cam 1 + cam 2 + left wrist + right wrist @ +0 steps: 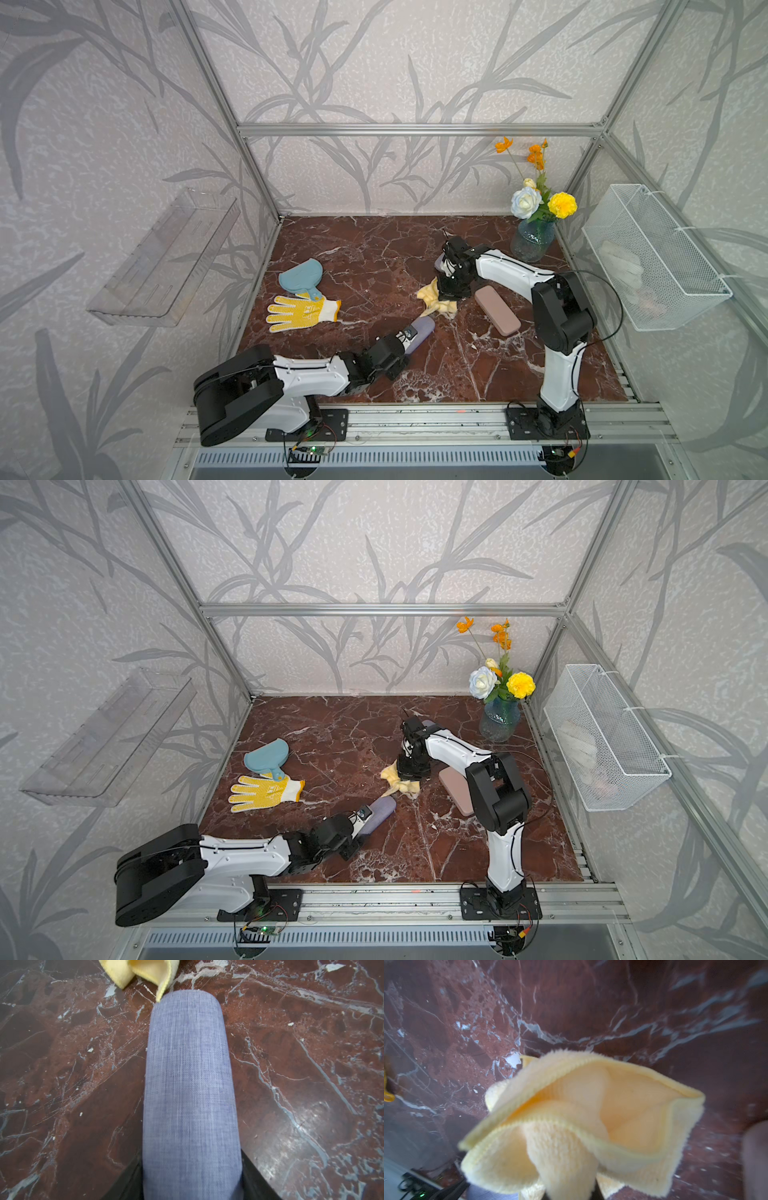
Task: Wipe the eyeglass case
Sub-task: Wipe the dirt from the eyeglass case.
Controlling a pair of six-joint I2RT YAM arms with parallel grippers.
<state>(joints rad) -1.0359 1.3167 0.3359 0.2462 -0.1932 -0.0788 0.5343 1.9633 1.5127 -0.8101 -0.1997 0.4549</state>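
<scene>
While the left gripper clamps one end of the blue-grey eyeglass case at front centre of the marble table, the right gripper pinches a yellow cloth just beyond its free end.

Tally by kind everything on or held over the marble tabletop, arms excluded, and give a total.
Eyeglass cases: 3, blue-grey case, pink case and purple-grey case
Yellow cloth: 1
Work glove: 1
Light blue scoop: 1
Vase of flowers: 1
Total: 7
</scene>
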